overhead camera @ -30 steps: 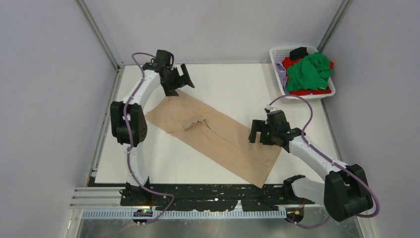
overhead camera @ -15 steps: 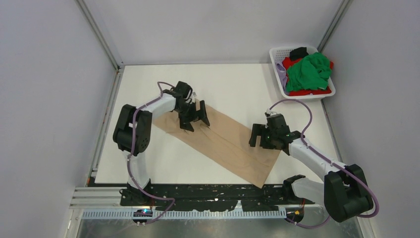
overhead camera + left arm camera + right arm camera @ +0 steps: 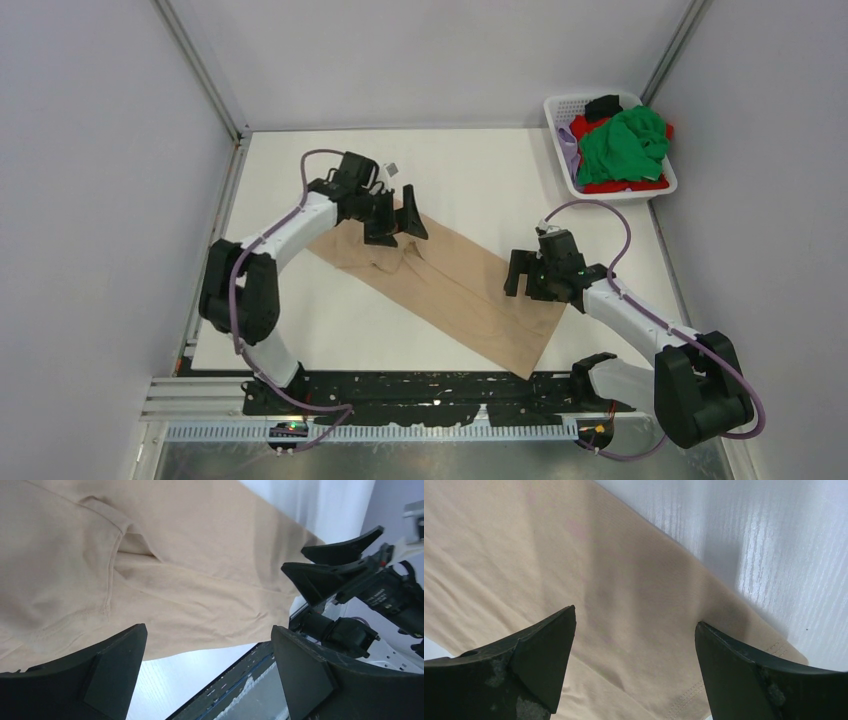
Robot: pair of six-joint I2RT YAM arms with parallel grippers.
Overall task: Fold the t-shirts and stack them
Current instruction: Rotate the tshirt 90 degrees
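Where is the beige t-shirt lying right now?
In the top view, the beige t-shirt lies diagonally across mid-table, its far-left end under the left gripper, its right end under the right gripper.

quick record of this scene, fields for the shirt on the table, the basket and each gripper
shirt on table: beige t-shirt, folded into a long strip, lying diagonally
left gripper: open, over the strip's far left end, holding nothing
right gripper: open, over the strip's near right end, holding nothing
white mesh basket: far right corner, holds green t-shirt, red, black and lilac cloth
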